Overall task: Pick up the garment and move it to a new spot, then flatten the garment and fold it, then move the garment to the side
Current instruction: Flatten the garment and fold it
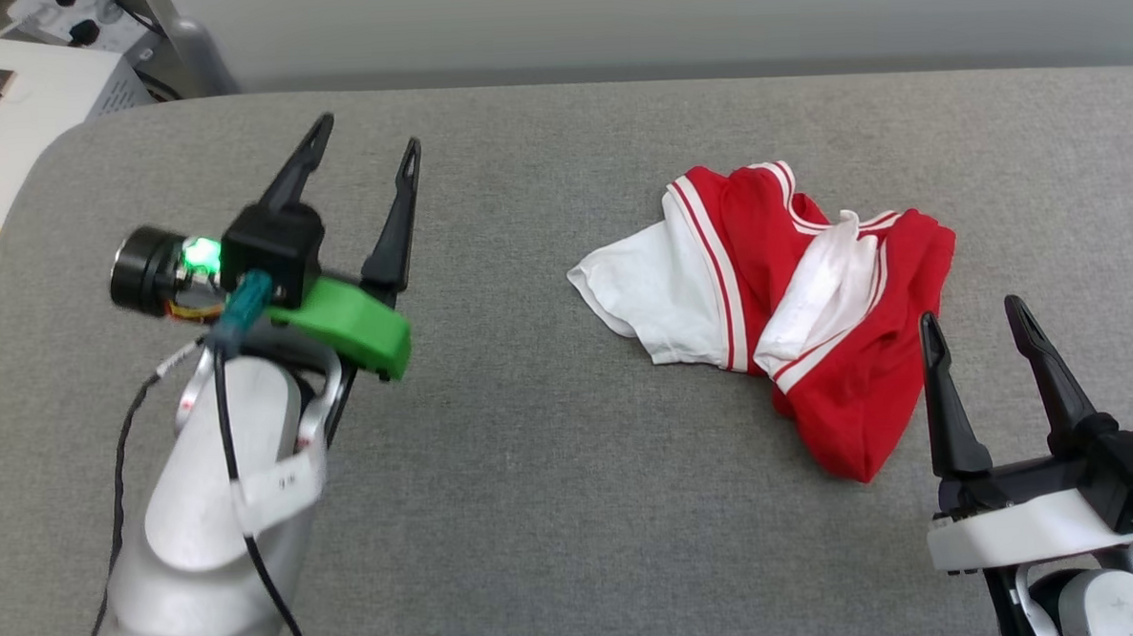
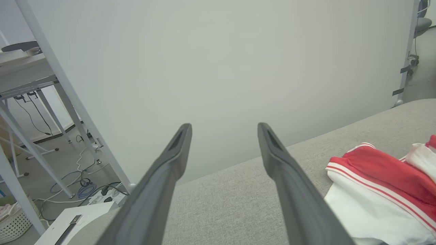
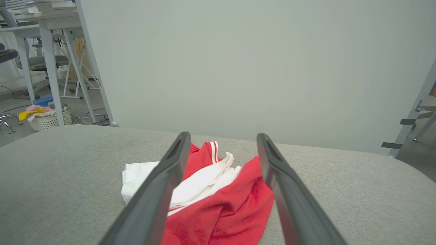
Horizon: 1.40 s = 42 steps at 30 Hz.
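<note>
red-and-white shirt (image 1: 745,243) crumpled on grey table (image 1: 554,471). left gripper (image 1: 369,131) spread apart, well clear of shirt. right gripper (image 1: 971,310) also apart, just beside shirt's red edge.

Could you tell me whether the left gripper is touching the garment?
Apart: the head view shows bare grey surface between the left gripper and the garment.

Garment (image 1: 821,345) bright red, white sleeves, red-white stripe trim. Table (image 1: 556,510) plain grey fabric. Left gripper (image 1: 367,135) black, green mount.
</note>
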Available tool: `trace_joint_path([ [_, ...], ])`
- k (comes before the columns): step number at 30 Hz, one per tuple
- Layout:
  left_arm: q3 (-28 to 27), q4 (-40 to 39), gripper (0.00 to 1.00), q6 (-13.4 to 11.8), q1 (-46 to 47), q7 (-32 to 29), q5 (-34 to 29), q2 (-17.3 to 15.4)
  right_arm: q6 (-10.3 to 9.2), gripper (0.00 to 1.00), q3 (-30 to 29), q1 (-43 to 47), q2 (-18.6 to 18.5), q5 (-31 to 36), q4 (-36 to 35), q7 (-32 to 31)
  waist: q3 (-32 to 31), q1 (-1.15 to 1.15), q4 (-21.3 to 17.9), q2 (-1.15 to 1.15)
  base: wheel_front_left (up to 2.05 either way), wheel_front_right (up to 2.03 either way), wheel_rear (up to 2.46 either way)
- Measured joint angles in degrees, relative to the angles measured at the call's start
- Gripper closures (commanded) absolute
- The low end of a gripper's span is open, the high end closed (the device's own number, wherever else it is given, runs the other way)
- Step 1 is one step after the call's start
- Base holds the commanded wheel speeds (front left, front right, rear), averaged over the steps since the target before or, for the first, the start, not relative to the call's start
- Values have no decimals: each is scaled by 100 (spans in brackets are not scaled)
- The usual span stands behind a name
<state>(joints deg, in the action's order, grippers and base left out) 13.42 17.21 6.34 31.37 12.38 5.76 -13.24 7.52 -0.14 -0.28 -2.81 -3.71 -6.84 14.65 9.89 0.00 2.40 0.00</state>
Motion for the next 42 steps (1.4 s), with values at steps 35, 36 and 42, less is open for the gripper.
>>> trace_joint_path([
  [35, 5718, 1462, 0, 99, 4227, -5572, 4524, -1094, 0, 0, 233, -1032, -1, -27, -174, 0, 1843, 0, -1070, 0, 0, 0, 0],
  [36, 5736, 1469, 0, 99, 4244, -5583, 4566, -1101, 0, 0, 235, -1046, -1, -27, -177, 0, 1866, 1, -1082, 0, 0, 0, 0],
  [42, 5790, 1402, 100, 99, 4269, -5381, 4532, -1146, 0, 0, 207, -1063, -2, -25, -172, 0, 1924, 0, -1066, 0, 0, 0, 0],
])
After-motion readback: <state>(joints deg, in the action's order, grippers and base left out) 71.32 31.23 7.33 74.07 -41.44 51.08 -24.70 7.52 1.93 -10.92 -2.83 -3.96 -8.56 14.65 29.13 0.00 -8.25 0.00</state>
